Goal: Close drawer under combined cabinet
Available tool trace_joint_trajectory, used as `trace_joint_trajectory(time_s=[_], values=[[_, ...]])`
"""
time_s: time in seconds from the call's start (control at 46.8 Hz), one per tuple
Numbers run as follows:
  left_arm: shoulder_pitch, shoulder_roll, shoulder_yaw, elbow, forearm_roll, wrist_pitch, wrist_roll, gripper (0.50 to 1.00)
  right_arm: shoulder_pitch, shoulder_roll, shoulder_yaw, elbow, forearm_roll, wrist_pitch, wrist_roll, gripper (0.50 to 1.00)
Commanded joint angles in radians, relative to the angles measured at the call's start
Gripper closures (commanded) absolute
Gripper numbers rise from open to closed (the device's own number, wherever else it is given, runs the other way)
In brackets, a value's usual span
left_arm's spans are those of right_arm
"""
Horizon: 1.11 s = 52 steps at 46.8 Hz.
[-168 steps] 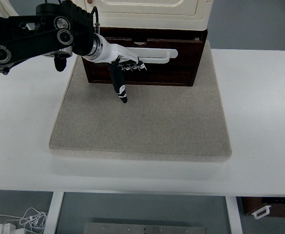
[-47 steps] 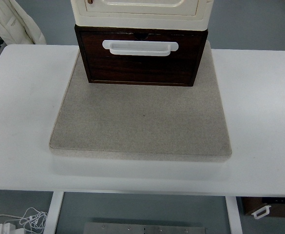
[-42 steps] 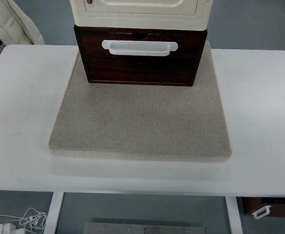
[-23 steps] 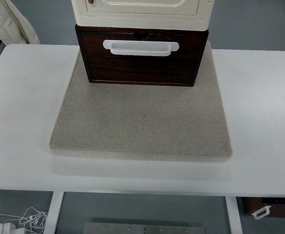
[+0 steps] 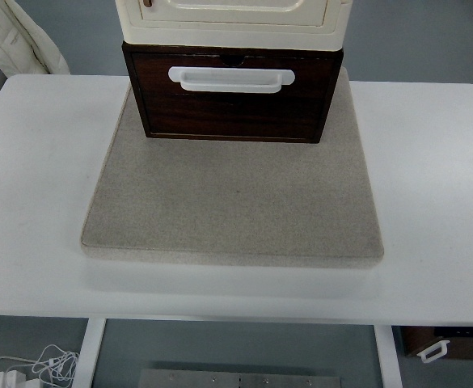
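I cannot see my hands here. Neither arm shows, so I cannot tell if my fingers are loose or curled.

The drawer [image 5: 232, 101] sits at the far side of the table [image 5: 430, 178], near the top of the view. It is dark brown wood with a white handle [image 5: 230, 78] across its front. The handle lies flat and straight. The drawer front looks pushed in, close under the cream cabinet [image 5: 232, 20] that rests on top of it. The cabinet's front edge sits just over the drawer's top edge.

The drawer and cabinet stand on the back part of a big gray mat [image 5: 232, 202]. The mat lies flat on the white table and its near part is bare.

A white cloth [image 5: 26, 40] hangs past the table's far left corner. Down below the table, at the bottom left, I see a white cord [image 5: 34, 368] on the floor.
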Motion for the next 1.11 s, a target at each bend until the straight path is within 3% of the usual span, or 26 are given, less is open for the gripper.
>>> trace_joint_trajectory(time_s=[0.0,0.149,0.406,0.79,1.089], values=[[0.059,-0.003,0.001,0.000,-0.030,0.021,0.009,0.506,0.001,0.000,0.000,0.000,0.000,-0.001,0.000,0.548],[0.148,-0.028,0.001,-0.001,-0.074,0.073,0.014,0.504,0.001,0.000,0.000,0.000,0.000,0.000,0.000,0.548],[0.256,-0.100,0.000,-0.001,-0.156,0.079,0.023,0.501,0.000,0.000,0.006,0.000,0.000,0.000,0.000,0.548],[0.317,-0.233,-0.005,-0.006,-0.252,0.079,0.014,0.501,0.001,0.000,0.006,0.000,0.000,0.000,0.000,0.548],[0.342,-0.281,-0.002,-0.008,-0.350,0.077,0.003,0.501,0.000,0.000,0.002,0.000,0.000,0.008,0.000,0.548]])
